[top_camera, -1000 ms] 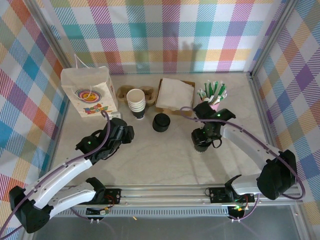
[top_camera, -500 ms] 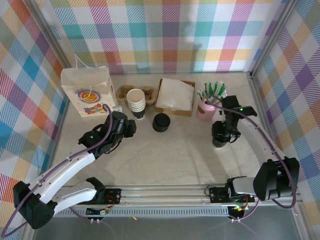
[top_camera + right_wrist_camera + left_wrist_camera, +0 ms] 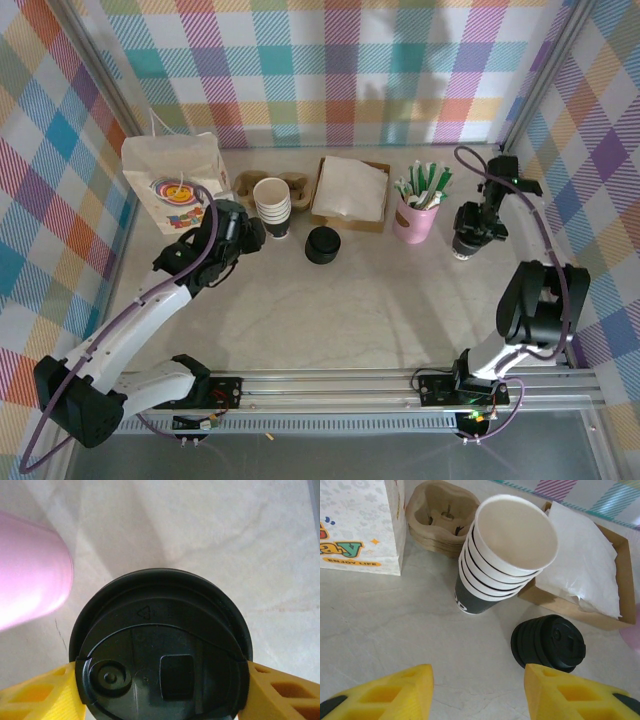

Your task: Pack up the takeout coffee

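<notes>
The takeout coffee [image 3: 162, 650], a dark cup with a round black lid, sits between my right gripper's yellow fingers [image 3: 40, 697], and the right gripper [image 3: 160, 690] is shut on it. From above, the coffee [image 3: 463, 248] hangs under the right gripper [image 3: 470, 238], to the right of the pink cup. The white paper bag [image 3: 178, 183] stands at the far left, upright. My left gripper [image 3: 250, 232] is open beside the cup stack. In the left wrist view the left gripper [image 3: 477, 680] has nothing between its fingers.
A stack of lidless cups [image 3: 507, 555] stands in front of a cardboard carrier [image 3: 437, 515]. A stack of black lids [image 3: 548, 642] lies by the napkin box [image 3: 590, 570]. The pink cup of sticks [image 3: 415, 215] is just left of the coffee. The right wall post [image 3: 525, 230] is close.
My right arm has carried the coffee from mid-table to the right and back, past the pink cup. My left gripper has moved forward towards the cup stack.
</notes>
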`<state>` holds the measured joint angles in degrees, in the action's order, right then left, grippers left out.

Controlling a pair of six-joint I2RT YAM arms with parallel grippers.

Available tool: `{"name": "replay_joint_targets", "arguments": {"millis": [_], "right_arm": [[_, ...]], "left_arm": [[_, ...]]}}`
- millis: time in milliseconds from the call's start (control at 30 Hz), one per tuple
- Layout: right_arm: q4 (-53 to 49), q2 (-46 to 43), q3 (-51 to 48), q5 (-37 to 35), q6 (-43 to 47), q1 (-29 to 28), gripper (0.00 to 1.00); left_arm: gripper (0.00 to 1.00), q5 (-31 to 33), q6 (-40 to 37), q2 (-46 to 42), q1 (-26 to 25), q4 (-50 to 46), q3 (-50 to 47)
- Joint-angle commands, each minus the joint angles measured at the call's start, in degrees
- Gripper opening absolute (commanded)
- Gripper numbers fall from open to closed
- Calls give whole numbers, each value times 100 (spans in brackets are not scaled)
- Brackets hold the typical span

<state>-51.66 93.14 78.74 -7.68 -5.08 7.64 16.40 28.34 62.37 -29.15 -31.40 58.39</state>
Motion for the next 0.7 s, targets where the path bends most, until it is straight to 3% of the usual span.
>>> {"name": "replay_joint_targets", "arguments": {"millis": [0,300,467,667], "right_arm": [[-44,418,538,138,45,77,63],[-439,1198,1174,-14,-71,122,71],[-571,1141,1136,23,-83,128,82],[-656,863,1030,148,-109,124,88]], "left_arm": [[51,-164,-194,5,170,-158,251],[51,-532,-267,60,728,426,-197],[53,-849,-322,267,1078,694,-176],[54,-1103,-516,522,1245,768,145]]}}
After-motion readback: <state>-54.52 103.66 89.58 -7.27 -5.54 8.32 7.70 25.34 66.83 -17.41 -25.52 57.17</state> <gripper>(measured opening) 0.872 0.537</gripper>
